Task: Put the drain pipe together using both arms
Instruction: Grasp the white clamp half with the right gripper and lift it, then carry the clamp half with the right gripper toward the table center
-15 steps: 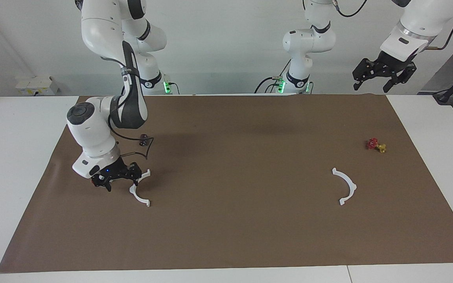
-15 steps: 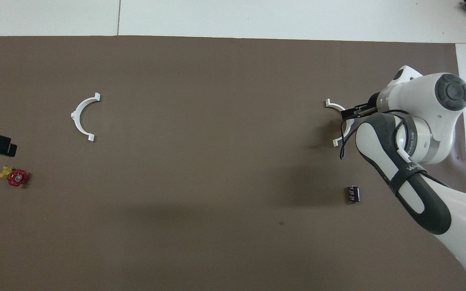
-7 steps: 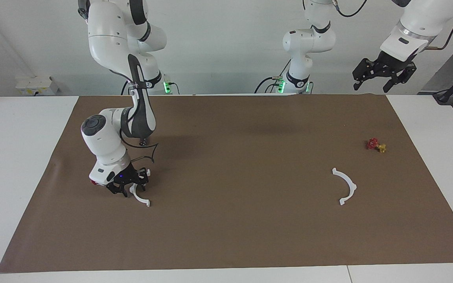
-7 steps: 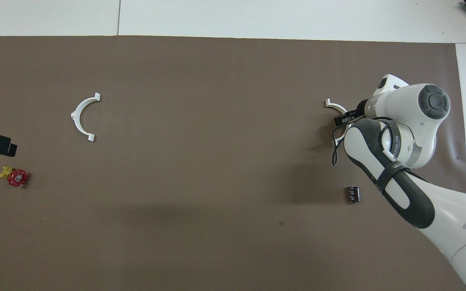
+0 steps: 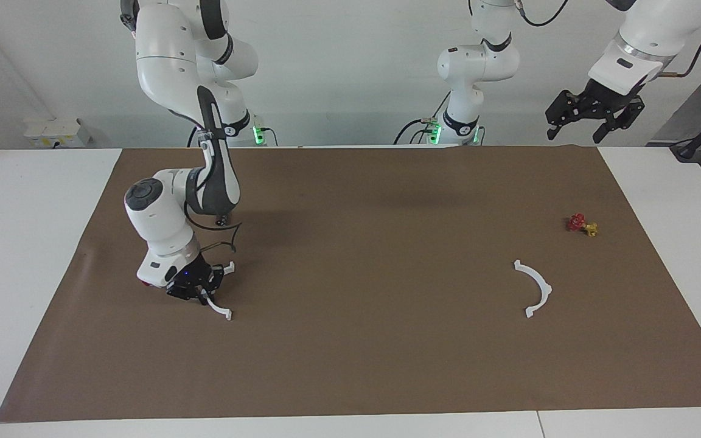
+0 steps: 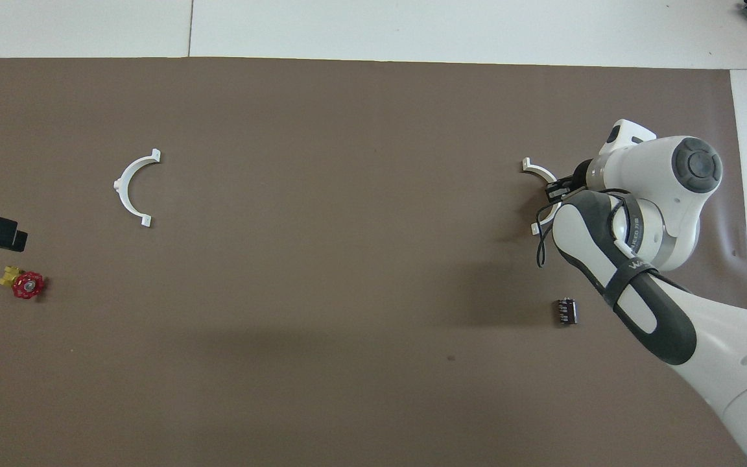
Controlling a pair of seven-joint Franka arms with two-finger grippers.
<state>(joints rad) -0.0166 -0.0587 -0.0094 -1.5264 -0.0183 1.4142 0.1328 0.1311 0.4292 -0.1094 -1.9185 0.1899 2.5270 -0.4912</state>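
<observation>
Brown mat (image 5: 362,340): we see a big brown sheet spread over the white table (image 5: 22,255), and all the small things lie on it.
Right arm (image 5: 162,213): we see this big white arm bent low over the mat at its own end of the table.
Left arm (image 5: 642,42): we see it waiting high up, off the mat, at its own end.
Right gripper (image 5: 197,291): we see its black claw down at the mat, pinched together on the middle of one white half-ring.
Left gripper (image 5: 591,112): we see its claw hanging in the air with the two fingers apart and nothing in them.
Held half-ring (image 5: 219,309): we see this thin white curved piece low at the mat, with its two ends sticking out past the claw.
Other half-ring (image 5: 536,289): we see it lying flat by itself toward the left arm's end, well apart from the first piece.
Red and yellow valve (image 5: 582,224): we see this tiny part near the other half-ring, a bit nearer to the robots.
Small dark part (image 6: 566,311): we see it on the mat beside the right arm, nearer to the robots than the held half-ring.
</observation>
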